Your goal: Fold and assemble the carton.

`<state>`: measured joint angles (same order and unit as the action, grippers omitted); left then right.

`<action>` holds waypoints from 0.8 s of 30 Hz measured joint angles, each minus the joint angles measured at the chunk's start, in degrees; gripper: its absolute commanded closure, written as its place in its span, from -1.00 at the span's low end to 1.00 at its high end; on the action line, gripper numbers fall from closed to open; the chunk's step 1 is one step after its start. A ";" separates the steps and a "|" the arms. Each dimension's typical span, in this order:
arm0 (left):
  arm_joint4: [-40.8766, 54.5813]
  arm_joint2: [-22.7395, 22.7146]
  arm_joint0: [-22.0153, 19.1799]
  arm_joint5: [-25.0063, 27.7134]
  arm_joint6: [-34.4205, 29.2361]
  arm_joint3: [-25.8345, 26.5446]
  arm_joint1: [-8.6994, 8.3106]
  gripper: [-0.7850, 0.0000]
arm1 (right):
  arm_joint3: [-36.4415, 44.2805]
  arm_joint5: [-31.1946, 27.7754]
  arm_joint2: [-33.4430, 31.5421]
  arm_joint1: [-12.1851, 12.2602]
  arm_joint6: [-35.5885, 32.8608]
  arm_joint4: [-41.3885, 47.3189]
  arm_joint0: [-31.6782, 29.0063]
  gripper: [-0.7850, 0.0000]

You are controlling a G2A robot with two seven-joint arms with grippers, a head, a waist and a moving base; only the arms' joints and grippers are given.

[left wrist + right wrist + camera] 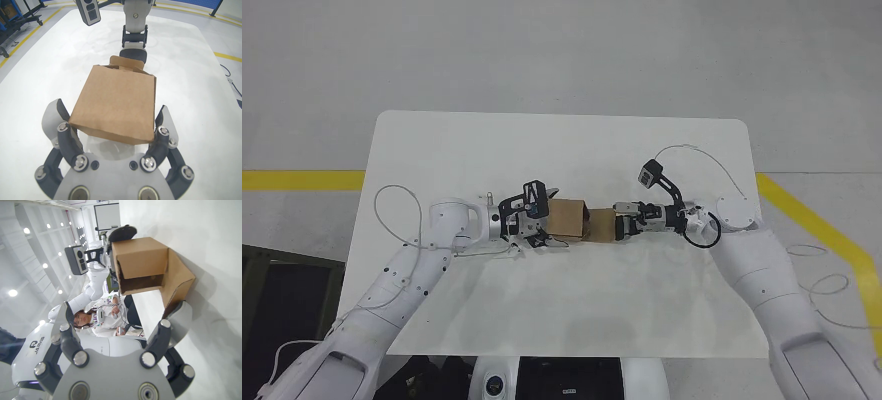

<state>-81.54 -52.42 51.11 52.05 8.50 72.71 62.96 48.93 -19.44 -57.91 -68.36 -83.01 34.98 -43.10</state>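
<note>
A brown carton (570, 219) is up in the air above the middle of the white table (642, 150), held between the two arms. My left gripper (111, 107) is open around the carton (117, 102), its fingers (56, 111) at the two side walls at the near end. The carton's far end is open, with a flap (125, 61) standing up against the right gripper's dark pad (134, 55). In the right wrist view the carton (140, 256) shows its open mouth and one flap (177, 285) sticking out toward me. My right gripper (122, 311) is open, one finger (181, 311) beside that flap.
Thin white cables loop over the table behind each arm, one on the left (392, 205) and one on the right (712, 165). Bare table surface lies below the carton. Yellow floor lines (302, 180) run past the table edges.
</note>
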 measured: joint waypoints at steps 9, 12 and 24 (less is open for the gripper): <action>-0.31 -0.18 0.16 0.14 -0.05 0.06 -0.01 -1.00 | -0.48 0.00 1.08 -0.79 -1.83 2.29 1.07 -1.00; -0.33 -0.23 0.25 0.20 -0.12 0.05 -0.01 -1.00 | -0.45 -1.05 2.31 -1.11 -0.79 -0.24 1.87 -1.00; -0.69 -0.46 0.41 0.52 -0.04 0.32 -0.04 -1.00 | -1.25 -2.38 5.27 -2.06 0.55 -3.64 3.72 -1.00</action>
<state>-82.23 -52.88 51.52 52.58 8.46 73.03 62.92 47.68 -21.81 -52.64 -70.41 -82.46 31.34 -39.39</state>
